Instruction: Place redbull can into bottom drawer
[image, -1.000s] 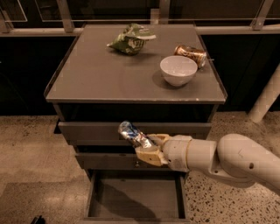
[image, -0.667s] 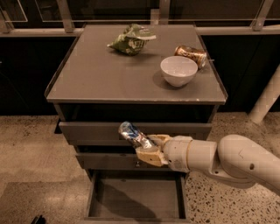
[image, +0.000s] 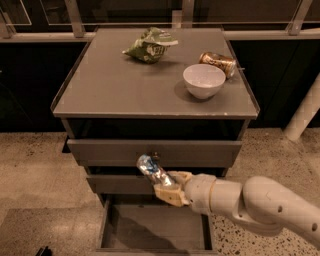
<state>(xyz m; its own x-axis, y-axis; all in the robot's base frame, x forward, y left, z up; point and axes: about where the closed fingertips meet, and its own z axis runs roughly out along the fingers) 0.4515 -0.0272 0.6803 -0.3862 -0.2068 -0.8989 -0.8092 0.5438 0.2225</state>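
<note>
The redbull can (image: 151, 168), slim, blue and silver, is tilted in my gripper (image: 169, 186), which is shut on its lower end. The arm reaches in from the lower right. The can hangs in front of the two upper drawer fronts, above the bottom drawer (image: 155, 227), which is pulled open and shows a plain flat floor with the arm's shadow on it.
On the cabinet top (image: 115, 85) lie a green chip bag (image: 149, 45), a white bowl (image: 203, 80) and a gold-brown can (image: 217, 62) on its side. A white post (image: 305, 110) stands at the right. Speckled floor surrounds the cabinet.
</note>
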